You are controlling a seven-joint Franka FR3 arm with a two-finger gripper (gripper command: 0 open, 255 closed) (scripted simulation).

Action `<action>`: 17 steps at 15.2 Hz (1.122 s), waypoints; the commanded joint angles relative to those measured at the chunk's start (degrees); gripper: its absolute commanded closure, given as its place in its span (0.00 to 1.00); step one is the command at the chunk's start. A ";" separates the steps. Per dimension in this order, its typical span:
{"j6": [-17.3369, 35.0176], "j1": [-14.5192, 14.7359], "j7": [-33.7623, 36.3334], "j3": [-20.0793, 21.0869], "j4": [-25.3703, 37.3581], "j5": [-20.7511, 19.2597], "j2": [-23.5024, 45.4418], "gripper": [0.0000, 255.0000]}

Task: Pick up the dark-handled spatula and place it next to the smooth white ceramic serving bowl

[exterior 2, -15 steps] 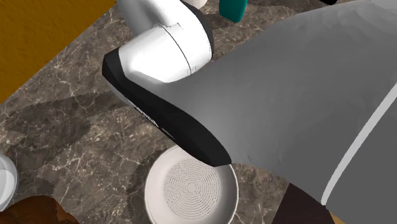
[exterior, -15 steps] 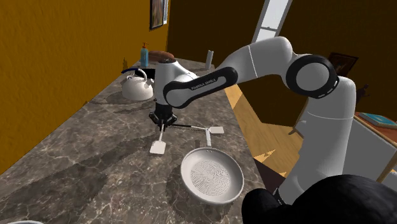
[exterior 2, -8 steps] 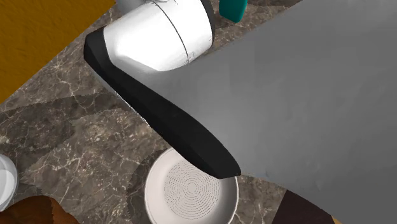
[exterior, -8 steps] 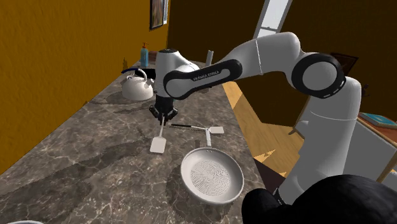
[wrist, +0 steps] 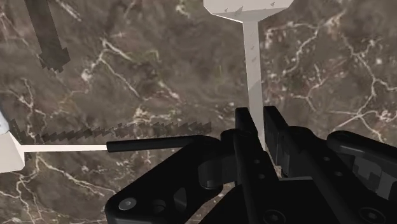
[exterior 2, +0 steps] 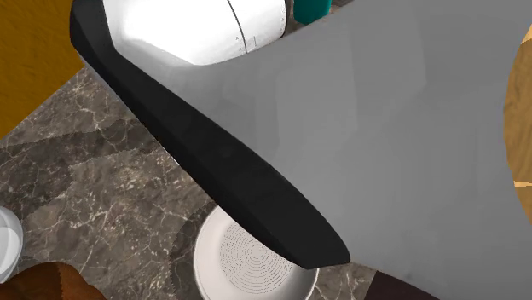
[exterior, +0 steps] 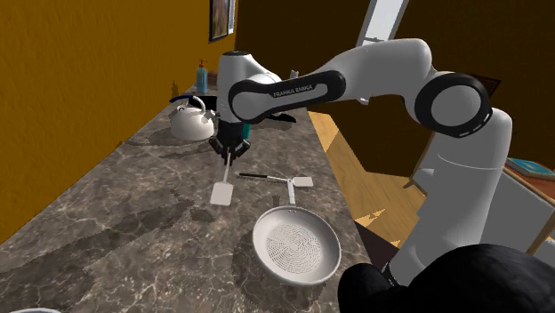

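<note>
Two black fingers (wrist: 273, 130) stand almost together, pinching the thin shaft of a pale spatula (wrist: 253, 63) between them. The shaft runs straight out from the fingertips to a flat whitish blade, and its other end is hidden inside the fingers. In the shoulder view this spatula hangs blade-down under the hand. The blade seems to be just clear of the counter (exterior: 124, 222), though the angle makes that hard to be sure of.

One dark-handled spatula (wrist: 156, 144) lies flat on the counter just beside the fingers, not touched by them. Its black handle points toward them, and its light shaft leads away to a white blade. That makes two spatulas in all, one held and one lying.

In the shoulder view the lying spatula is between the hand and one white frying pan. The pan has fine rings across its floor and sits near the counter's edge on the shoulder view's right.

Farther along the dark marbled counter stands one white kettle (exterior: 193, 120), close to the ochre wall (exterior: 80, 80), with one teal bottle (exterior: 203, 76) behind it. The white arm (exterior: 374, 76) arches over from the stand (exterior: 445, 280) at the shoulder view's lower right.
</note>
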 commanded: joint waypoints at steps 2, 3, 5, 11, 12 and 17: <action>-2.09 -0.05 -0.40 0.09 1.60 0.36 -0.54 1.00; -2.79 -0.06 -0.50 0.13 2.14 0.47 -0.72 1.00; -4.20 -0.05 -0.70 0.20 3.26 0.67 -1.04 1.00; -6.66 1.18 1.12 1.21 3.73 1.28 -2.98 1.00; -6.50 1.79 2.23 1.68 2.87 1.41 -3.62 1.00; -6.10 5.06 8.03 4.11 -0.30 1.87 -6.04 1.00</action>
